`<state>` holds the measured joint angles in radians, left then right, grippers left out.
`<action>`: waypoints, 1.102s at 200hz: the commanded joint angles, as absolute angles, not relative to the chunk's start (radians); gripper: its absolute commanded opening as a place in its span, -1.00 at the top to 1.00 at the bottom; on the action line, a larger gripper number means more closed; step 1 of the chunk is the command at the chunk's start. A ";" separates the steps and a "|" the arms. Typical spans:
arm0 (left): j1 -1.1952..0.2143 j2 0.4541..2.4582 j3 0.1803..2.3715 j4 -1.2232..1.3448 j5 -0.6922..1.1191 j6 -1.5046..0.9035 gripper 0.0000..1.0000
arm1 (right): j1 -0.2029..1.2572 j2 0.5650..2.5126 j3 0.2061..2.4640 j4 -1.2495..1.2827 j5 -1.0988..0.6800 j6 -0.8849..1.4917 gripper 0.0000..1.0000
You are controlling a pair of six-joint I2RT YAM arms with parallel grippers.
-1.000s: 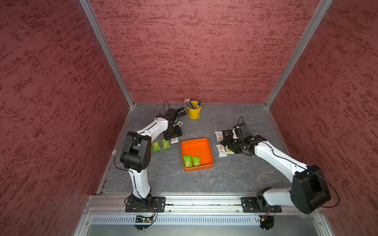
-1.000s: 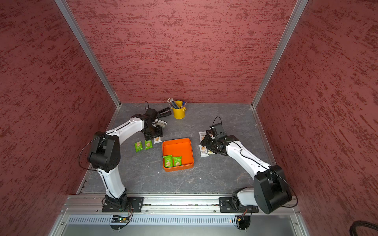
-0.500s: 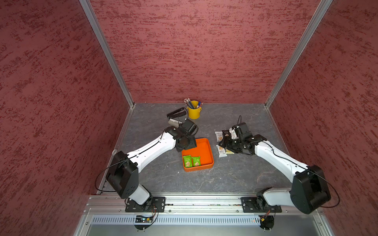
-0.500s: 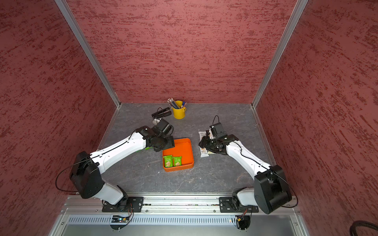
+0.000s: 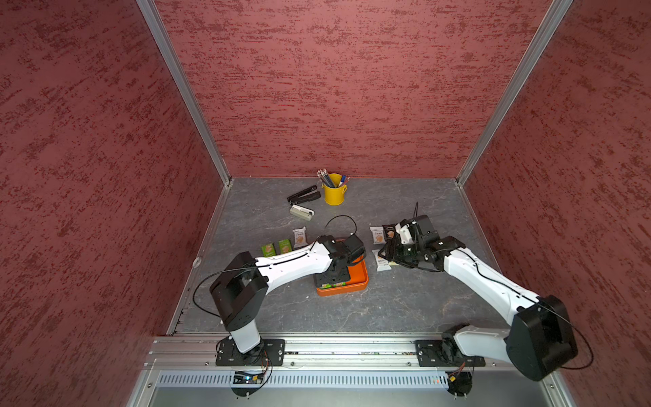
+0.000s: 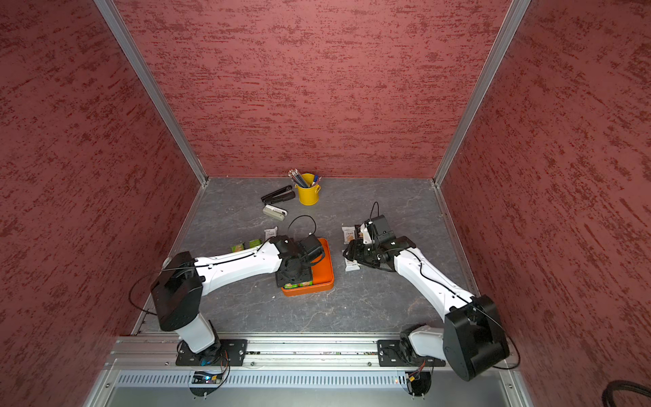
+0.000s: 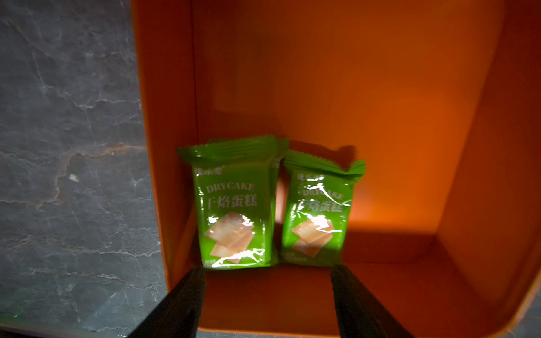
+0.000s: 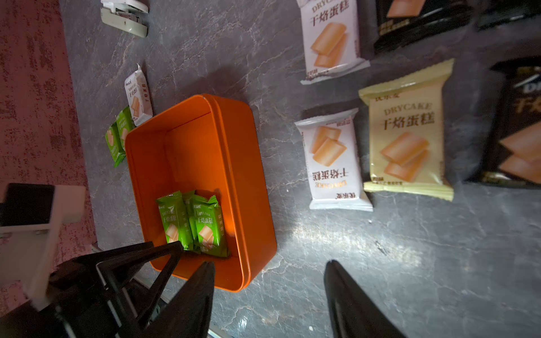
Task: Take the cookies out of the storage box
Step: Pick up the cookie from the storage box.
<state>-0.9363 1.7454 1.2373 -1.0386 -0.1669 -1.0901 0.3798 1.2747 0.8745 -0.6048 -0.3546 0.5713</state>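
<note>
1. While the left arm (image 5: 292,264) is stretched forward and inward from the base rail (image 5: 352,347), its wrist is bent downward. In both top views the left gripper (image 5: 331,278) (image 6: 294,276) is poised over the near half of the storage box (image 5: 343,291) (image 6: 326,262). The cookies inside are largely hidden beneath it, and its jaws cannot be made out here. The right arm (image 5: 486,278) is angled inward, and the right gripper (image 5: 387,251) is lowered beside white and black packets spread on the table (image 5: 387,306) to the box's right. Two green packets (image 5: 284,245) and a white packet (image 5: 299,236) are seen on the table to the box's left.

2. In the left wrist view, the left gripper (image 7: 268,268) is shown with its jaws standing apart above the floor of the storage box (image 7: 468,146), and nothing is clasped between them. Three green cookies (image 7: 234,204) are laid flat, two stacked and one beside them, just ahead of the fingertips (image 7: 181,304). The stacked two are tucked against the box wall and the other (image 7: 317,210) is pressed against them.

3. In the right wrist view, the right gripper (image 8: 270,263) is held wide apart over bare table by a corner of the storage box (image 8: 234,175), with nothing held. A white packet (image 8: 333,161) and a pale yellow packet (image 8: 407,131) are seen ahead of the jaws and clear of them, with black packets (image 8: 515,131) alongside. The three green cookies (image 8: 175,219) are seen in the box's end, just beside the left gripper (image 8: 164,254).
</note>
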 commanded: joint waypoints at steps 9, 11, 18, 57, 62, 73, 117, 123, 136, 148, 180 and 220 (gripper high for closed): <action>-0.943 1.799 1.283 -1.114 -0.227 -1.147 -0.47 | 0.362 1.243 0.863 -0.636 -0.361 0.539 -0.29; -0.942 1.802 1.284 -1.115 -0.229 -1.147 -0.47 | 0.362 1.243 0.862 -0.636 -0.361 0.537 -0.29; -0.942 1.813 1.291 -1.116 -0.233 -1.142 -0.47 | 0.361 1.243 0.863 -0.639 -0.359 0.535 -0.29; -0.935 1.846 1.294 -1.076 -0.221 -1.103 -0.49 | 0.352 1.243 0.863 -0.647 -0.359 0.524 -0.29; -0.933 1.848 1.291 -1.067 -0.217 -1.100 -0.49 | 0.351 1.243 0.865 -0.649 -0.357 0.522 -0.29; -0.930 1.849 1.281 -1.038 -0.203 -1.084 -0.49 | 0.350 1.245 0.866 -0.654 -0.354 0.517 -0.29; -0.916 1.864 1.259 -0.938 -0.158 -1.047 -0.49 | 0.344 1.240 0.873 -0.677 -0.344 0.505 -0.29; -0.916 1.868 1.262 -0.930 -0.154 -1.042 -0.49 | 0.344 1.238 0.876 -0.683 -0.339 0.501 -0.29; -0.916 1.874 1.268 -0.909 -0.145 -1.027 -0.49 | 0.342 1.233 0.878 -0.695 -0.329 0.493 -0.29; -0.916 1.881 1.273 -0.887 -0.137 -1.016 -0.48 | 0.341 1.231 0.881 -0.705 -0.320 0.487 -0.29; -0.916 1.893 1.322 -0.895 -0.141 -1.002 -0.48 | 0.337 1.227 0.891 -0.721 -0.304 0.477 -0.29; -0.902 1.871 1.362 -0.981 -0.166 -0.983 -0.49 | 0.333 1.240 0.902 -0.718 -0.301 0.476 -0.29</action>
<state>-0.9173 1.8778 1.3418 -0.9607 -0.1585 -1.0111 0.3420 1.2453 0.8722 -0.7055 -0.3283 0.4919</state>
